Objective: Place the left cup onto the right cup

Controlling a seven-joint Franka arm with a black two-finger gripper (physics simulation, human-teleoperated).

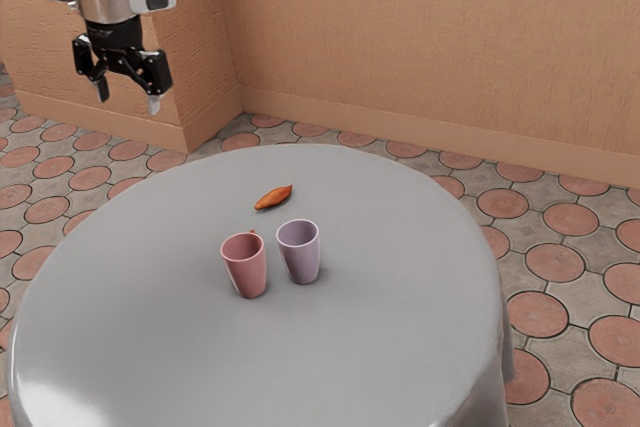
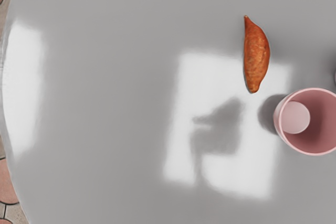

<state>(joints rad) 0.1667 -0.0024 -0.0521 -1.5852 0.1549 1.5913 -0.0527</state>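
Two cups stand upright and side by side near the middle of the round grey table. The pink cup is on the exterior view's left, the lilac cup on its right, a small gap between them. My gripper hangs high above the table's far left edge, well away from both cups, open with nothing between its fingers. From the wrist camera I look down into the pink cup, with my hand's shadow on the table beside it.
An orange sweet potato lies on the table just behind the cups; another appears beside the pink cup as the sweet potato in the wrist view. Tiled floor and an orange wall surround the table.
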